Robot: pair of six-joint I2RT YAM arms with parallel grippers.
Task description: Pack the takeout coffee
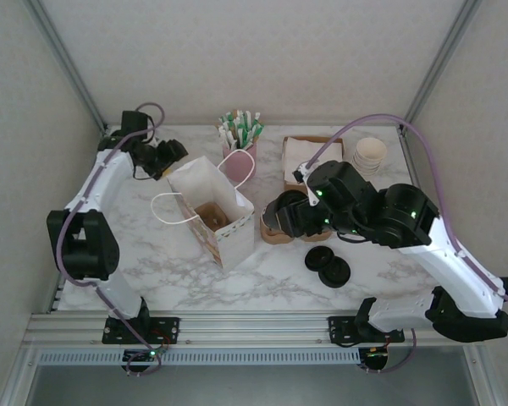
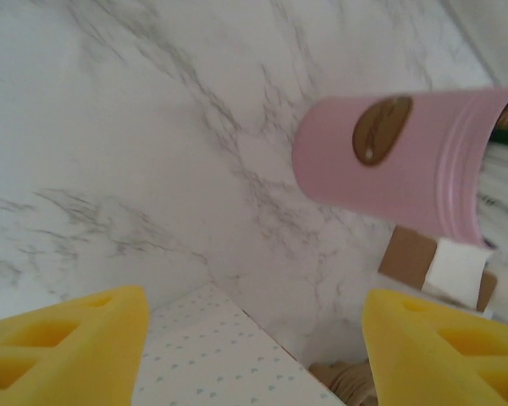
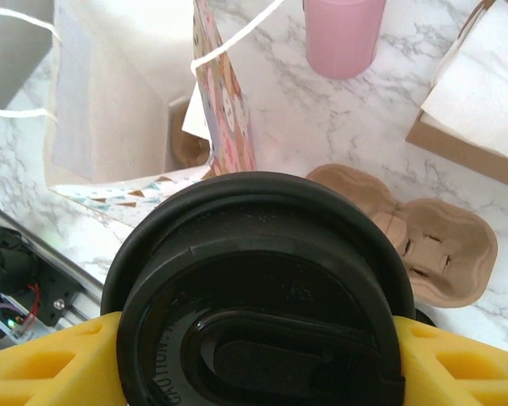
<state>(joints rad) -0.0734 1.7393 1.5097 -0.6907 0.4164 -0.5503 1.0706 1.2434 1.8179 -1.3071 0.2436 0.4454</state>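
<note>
You had right gripper (image 3: 258,359) clamped on coffee cup (image 3: 258,288), just right of paper bag (image 1: 229,241). Left gripper (image 2: 254,338) fingers apart, bag rim between, unpinched.
Risk: bag unbraced; cup could snag rim, tip it.
Cup body hidden under lid; bag contents unclear.

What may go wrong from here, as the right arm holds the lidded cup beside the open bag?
1. The right gripper holds the cup close to the paper bag; a low path could push or tip the bag.
2. The left gripper stands open at the bag's rim, not clamped on it, so the bag may shift on contact.
</note>
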